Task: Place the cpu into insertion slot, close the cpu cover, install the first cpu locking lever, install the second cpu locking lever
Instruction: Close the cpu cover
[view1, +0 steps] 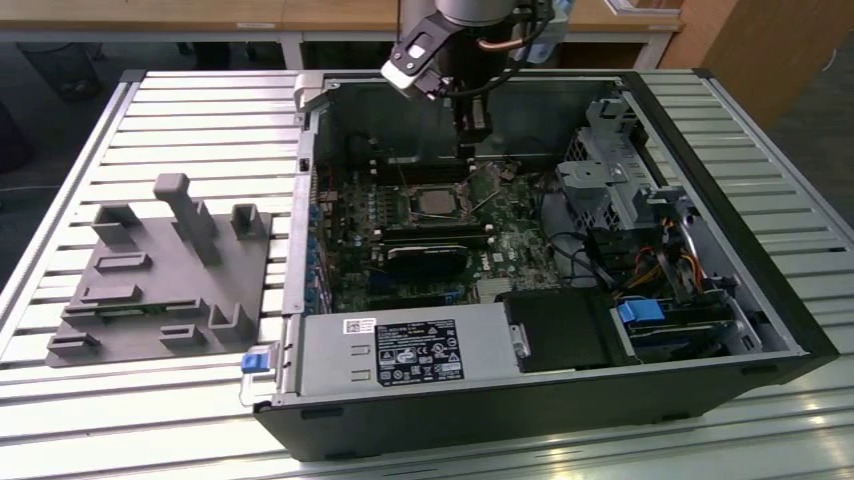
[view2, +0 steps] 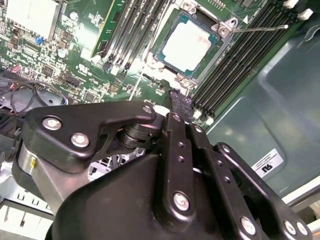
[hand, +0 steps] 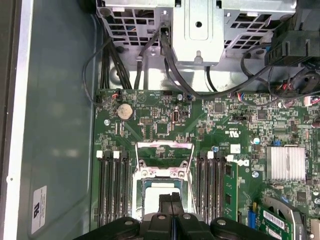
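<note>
Slatted metal tabletop (view1: 174, 110) carries an open computer case (view1: 534, 420), with a grey holder tray (view1: 147, 290) at the exterior view's left. Inside the case lie a green board (view1: 521, 250), a labelled power box (view1: 400, 350) at the near side, and a drive cage (view1: 607, 150) with cables at the right. The cpu (view2: 187, 45) sits flat in the insertion slot (view2: 169, 29). The cpu cover (hand: 165, 145) looks swung open toward the drive-cage side. The claw (hand: 171, 199) hangs close above the slot, tips pressed together, with nothing visible between them. Closing the cover seems the step in hand. It calls for pushing evenly on the frame only, staying off the chip's top and keeping the wire lever (view2: 260, 28) clear.
</note>
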